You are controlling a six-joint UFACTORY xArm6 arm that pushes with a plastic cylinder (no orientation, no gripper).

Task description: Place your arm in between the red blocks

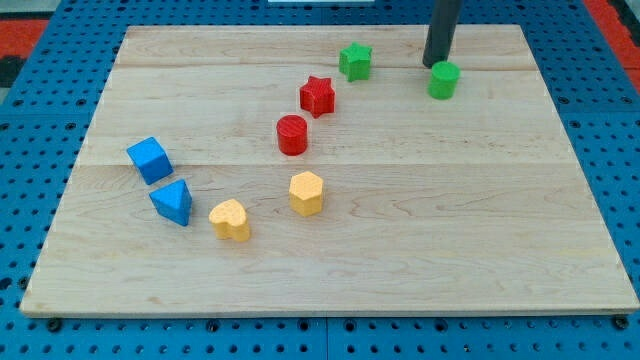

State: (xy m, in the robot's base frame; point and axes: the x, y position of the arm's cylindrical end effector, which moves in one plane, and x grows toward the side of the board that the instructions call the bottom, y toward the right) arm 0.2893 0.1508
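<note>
Up top, my tip (432,65) stands just beside the green block (444,80).

The light wooden board (400,240) holds two red blocks (318,95) (292,134), two green (355,61) (444,79), two blue (150,160) (173,202), two yellow (230,220) (306,193).

star block (318,95) above-right of cylinder block (292,134)

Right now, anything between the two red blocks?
No. In the camera view the gap between the red star and the red cylinder is bare wood. My tip sits far off, beside the green block.
</note>
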